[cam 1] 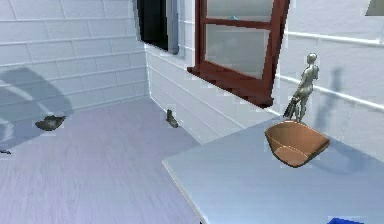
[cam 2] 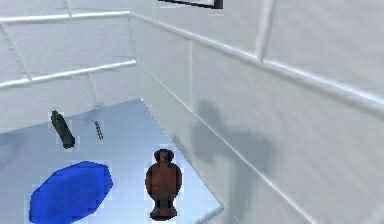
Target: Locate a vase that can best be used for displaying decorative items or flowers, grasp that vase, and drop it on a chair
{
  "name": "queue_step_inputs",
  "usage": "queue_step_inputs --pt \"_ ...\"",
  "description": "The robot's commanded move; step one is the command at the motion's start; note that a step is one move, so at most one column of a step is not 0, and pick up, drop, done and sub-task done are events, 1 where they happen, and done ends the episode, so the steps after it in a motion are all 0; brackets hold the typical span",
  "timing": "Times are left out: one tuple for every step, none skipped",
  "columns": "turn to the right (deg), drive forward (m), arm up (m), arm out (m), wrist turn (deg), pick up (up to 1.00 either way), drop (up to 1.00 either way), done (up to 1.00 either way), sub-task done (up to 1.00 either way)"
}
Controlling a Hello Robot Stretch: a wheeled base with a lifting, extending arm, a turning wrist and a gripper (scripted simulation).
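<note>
A dark brown vase (cam 2: 163,184) with a narrow neck and a round body stands upright on a pale grey table (cam 2: 130,125) in the arm side view, near the table's lower right edge. Beside it, toward the left, lies a flat blue thing (cam 2: 70,192). The same table (cam 1: 230,170) fills the forward view's lower right.
An orange-brown bowl (cam 1: 296,144) and a silver statue (cam 1: 303,88) stand on the table by the white wall. A dark bottle-like thing (cam 2: 62,129) and a thin stick (cam 2: 98,130) sit farther out. A red-brown window (cam 1: 240,45) is ahead. Two small dark things (cam 1: 50,123) (cam 1: 172,118) lie on the open floor.
</note>
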Motion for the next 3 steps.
queue_step_inputs --pt "0.0 0.0 0.5 0.0 0.0 0.0 0.0 0.0 0.0" --pt "0.0 0.0 0.38 0.0 0.0 0.0 0.0 0.0 0.0" --pt "0.0 0.0 0.0 0.04 0.0 0.0 0.0 0.0 0.0"
